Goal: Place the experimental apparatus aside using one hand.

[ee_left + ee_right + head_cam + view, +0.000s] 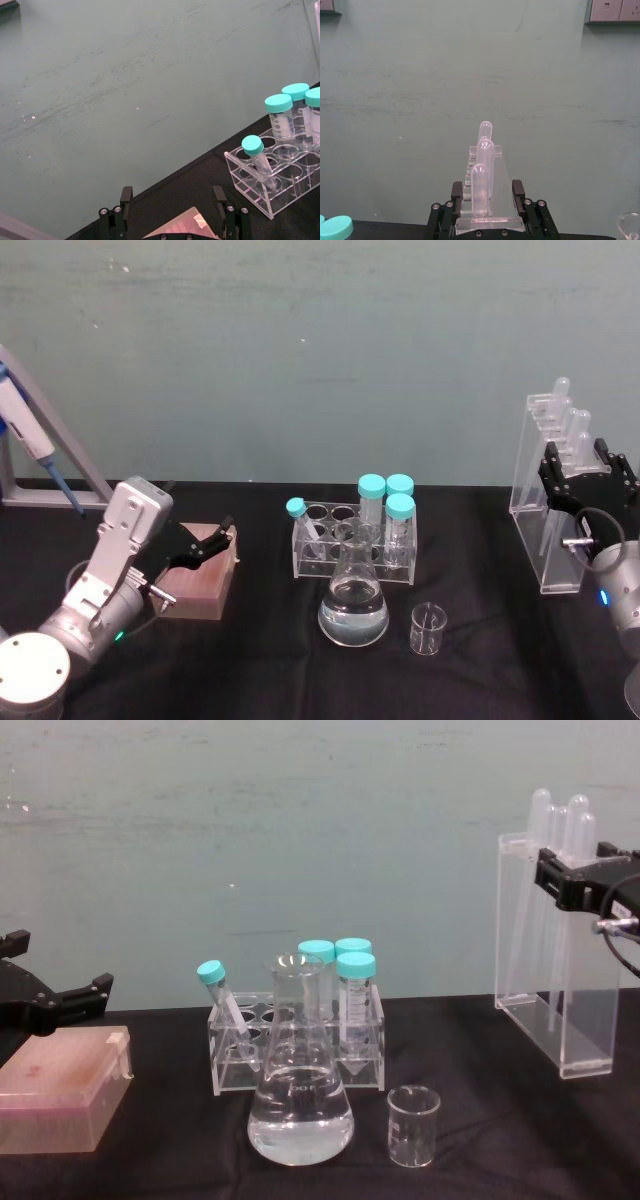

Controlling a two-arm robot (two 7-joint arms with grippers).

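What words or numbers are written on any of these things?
No text reads clearly.
Capped tubes: printed scale marks with tiny numbers, too blurred to read.
Flask, beaker, tall stand gripped by the right tool: no writing shows.
Pink box under the open left tool: no writing shows.

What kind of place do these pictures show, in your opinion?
Probably a laboratory bench set up for robot trials. On the black table stand a conical flask and a rack of teal-capped tubes; the right gripper grips a tall acrylic tube stand, the left gripper hovers over a pink box.
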